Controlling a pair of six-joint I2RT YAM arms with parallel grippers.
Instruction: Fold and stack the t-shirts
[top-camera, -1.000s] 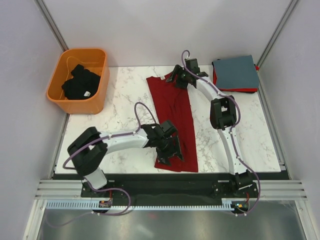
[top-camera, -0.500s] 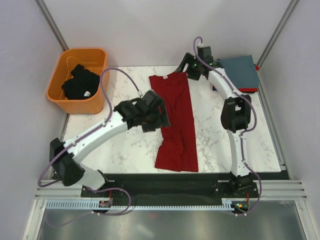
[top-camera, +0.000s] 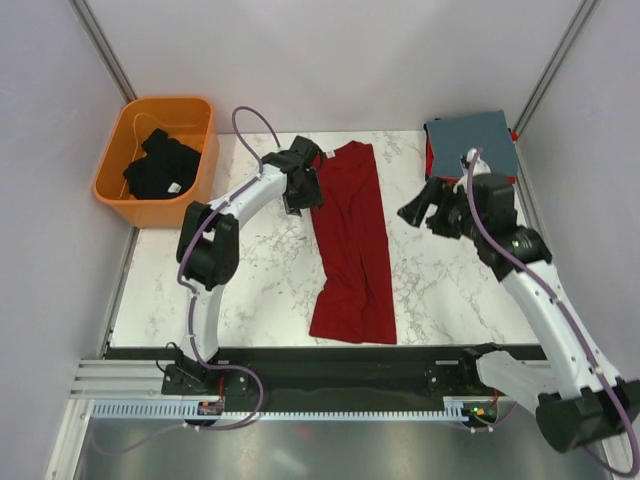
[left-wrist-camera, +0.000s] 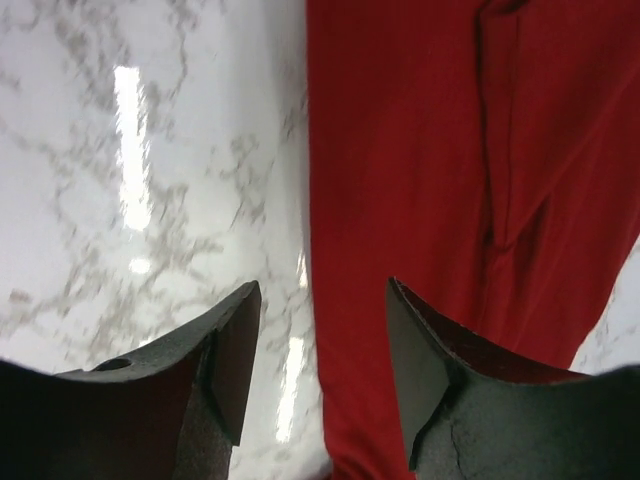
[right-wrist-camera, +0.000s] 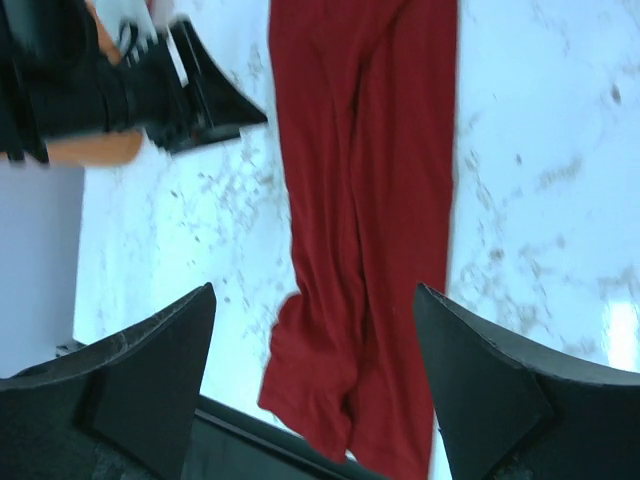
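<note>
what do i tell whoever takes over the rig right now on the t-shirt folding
Left gripper: open, empty, jaws astride the left edge of the dark red shirt, near its far end.
Right gripper: open, empty, right of that shirt.
Dark red shirt lies on the table as a long strip; black shirt in the orange basket; grey-blue shirt folded atop a red shirt, far right.
Done: two stacked. Left: finish folding the strip, stack it, then the black one.

Top view overhead; wrist views close, downward; share red shirt (top-camera: 350, 235).
</note>
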